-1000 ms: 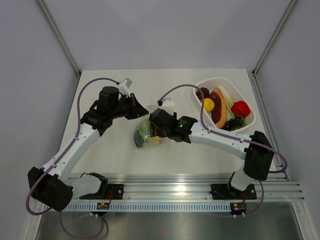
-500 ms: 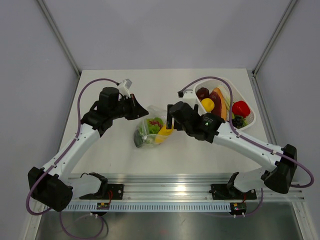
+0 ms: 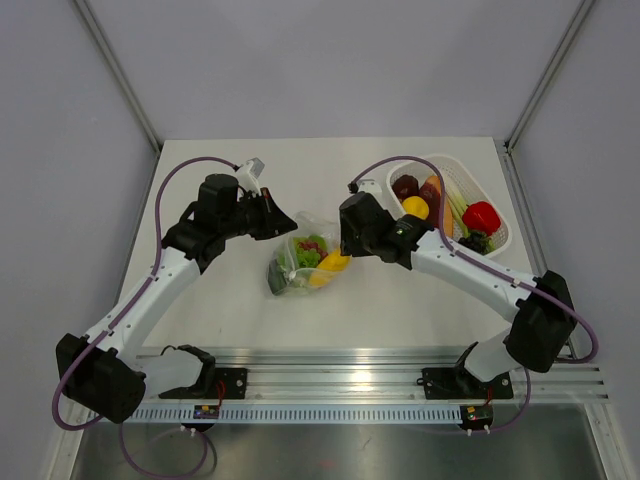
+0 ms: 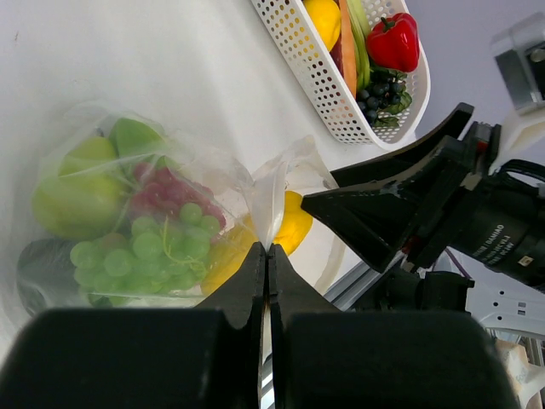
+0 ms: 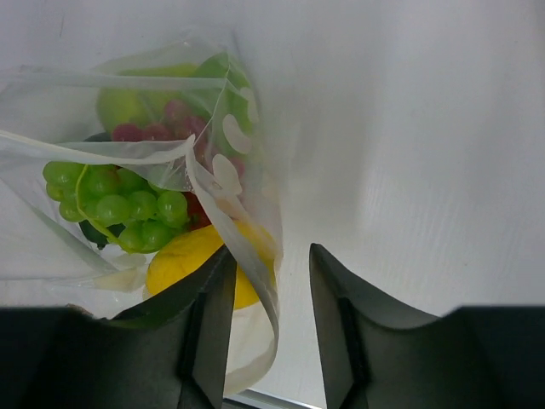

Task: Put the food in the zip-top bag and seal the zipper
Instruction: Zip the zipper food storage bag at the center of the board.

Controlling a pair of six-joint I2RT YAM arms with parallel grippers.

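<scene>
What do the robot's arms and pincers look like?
The left arm and the right arm both have white links with chunky black joints. A purple cable loops along each one. The right arm has a small green light. The left pincer and the right pincer have black, pointed fingers.

Left gripper [image 4: 268,256] pinching zip-top bag [image 4: 170,213] edge, green grapes [image 4: 136,251] inside

Top camera high, looking down on everything, wrist cameras close, both facing the zip-top bag [image 3: 300,262]
</scene>
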